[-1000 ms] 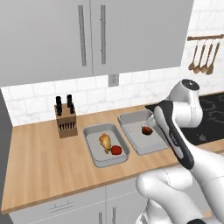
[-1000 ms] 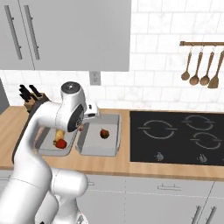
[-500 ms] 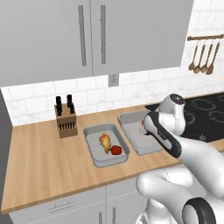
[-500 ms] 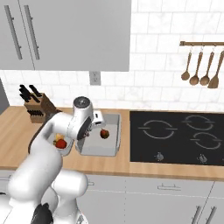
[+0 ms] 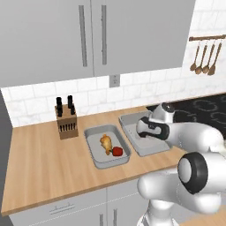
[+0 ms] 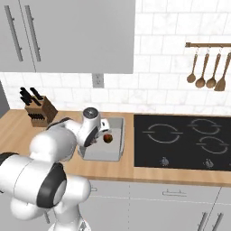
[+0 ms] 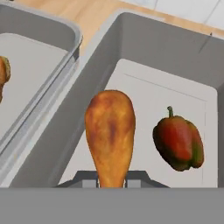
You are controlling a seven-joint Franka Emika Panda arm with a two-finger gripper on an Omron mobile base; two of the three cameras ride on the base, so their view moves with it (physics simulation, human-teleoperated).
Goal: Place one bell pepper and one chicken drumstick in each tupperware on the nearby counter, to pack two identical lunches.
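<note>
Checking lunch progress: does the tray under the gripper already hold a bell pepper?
Yes, a bell pepper lies on the floor of that tupperware, beside the drumstick that the gripper holds.

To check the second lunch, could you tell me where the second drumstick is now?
In the hand view, the chicken drumstick is held in the tool over the stove-side tupperware, left of its bell pepper.

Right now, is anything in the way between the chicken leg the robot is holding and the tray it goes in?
No. The gripper holds the chicken drumstick right over the tupperware. The bell pepper lies beside it, with bare tray floor under the drumstick.
</note>
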